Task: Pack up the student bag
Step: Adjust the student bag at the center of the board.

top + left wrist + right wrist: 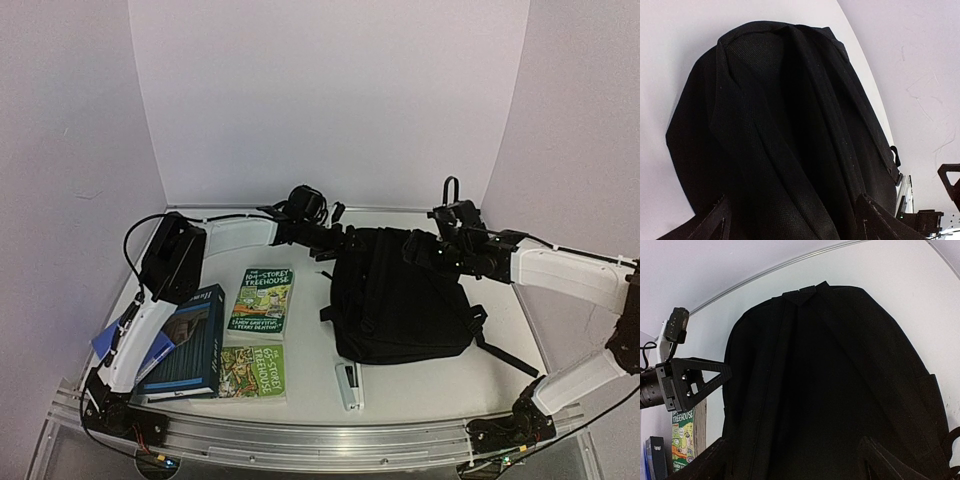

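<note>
The student bag (400, 295) is lying flat on the bench (300, 360), right of centre. The left pincer (340, 244) is reaching its far left corner and the right pincer (425, 256) its far right corner, both gaping wide apart over the black fabric.

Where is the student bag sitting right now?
In the top view the student bag lies right of centre on the table, the two green Treehouse books to its left and a small white object at its near-left corner.
</note>
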### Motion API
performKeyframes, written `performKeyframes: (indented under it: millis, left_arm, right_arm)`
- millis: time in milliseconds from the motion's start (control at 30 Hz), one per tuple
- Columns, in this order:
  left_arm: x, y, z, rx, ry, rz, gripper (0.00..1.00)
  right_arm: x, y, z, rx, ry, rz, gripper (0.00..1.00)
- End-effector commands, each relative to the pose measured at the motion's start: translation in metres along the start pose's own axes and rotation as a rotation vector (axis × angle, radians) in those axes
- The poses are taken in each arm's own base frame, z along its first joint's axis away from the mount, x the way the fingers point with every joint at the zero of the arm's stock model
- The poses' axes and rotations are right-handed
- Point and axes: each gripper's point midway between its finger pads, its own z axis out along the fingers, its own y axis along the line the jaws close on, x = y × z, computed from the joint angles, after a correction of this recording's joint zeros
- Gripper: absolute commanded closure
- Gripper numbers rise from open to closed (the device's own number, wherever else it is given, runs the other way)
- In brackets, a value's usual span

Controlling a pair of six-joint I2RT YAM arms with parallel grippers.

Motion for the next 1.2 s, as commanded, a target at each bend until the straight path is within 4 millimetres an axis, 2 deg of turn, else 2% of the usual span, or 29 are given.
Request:
performKeyframes:
  millis: [0,200,267,367,433,567,733,900,1033,1100,1167]
  left_arm:
    - [-0.03,-0.004,0.0,0.003,-0.096,0.06,0.16]
    - [-0.029,-0.011,0.006,0.058,-0.077,0.061,0.37]
    - [-0.032,-0.012,0.005,0.053,-0.088,0.071,0.54]
    - [-0.04,-0.016,-0.001,0.048,-0.113,0.085,0.84]
    - [-0.052,-0.026,-0.011,0.053,-0.152,0.109,0.97]
    - [-0.083,-0.057,-0.04,0.066,-0.256,0.187,1.0]
    - [-0.124,-0.114,-0.102,0.071,-0.417,0.351,1.0]
    - [-0.149,-0.155,-0.165,0.012,-0.553,0.5,1.0]
    - [-0.156,-0.176,-0.204,-0.046,-0.624,0.608,1.0]
    - [-0.153,-0.187,-0.222,-0.058,-0.655,0.681,1.0]
    - [-0.145,-0.197,-0.23,-0.087,-0.676,0.787,1.0]
  right_arm:
    - [0.0,0.005,0.001,-0.026,-0.004,0.012,0.15]
    - [0.006,0.003,0.0,-0.033,0.01,0.021,0.17]
    - [0.006,0.003,-0.001,-0.036,0.01,0.025,0.18]
    - [0.005,0.005,-0.003,-0.047,0.009,0.03,0.19]
    - [0.004,0.005,-0.005,-0.051,0.008,0.033,0.19]
    - [0.003,0.007,-0.009,-0.064,0.005,0.042,0.2]
    - [-0.002,0.009,-0.022,-0.096,-0.012,0.069,0.21]
    - [-0.008,0.013,-0.035,-0.135,-0.026,0.09,0.21]
    - [-0.009,0.015,-0.039,-0.156,-0.025,0.1,0.2]
    - [-0.008,0.016,-0.04,-0.159,-0.023,0.101,0.2]
    - [-0.007,0.015,-0.039,-0.158,-0.019,0.102,0.2]
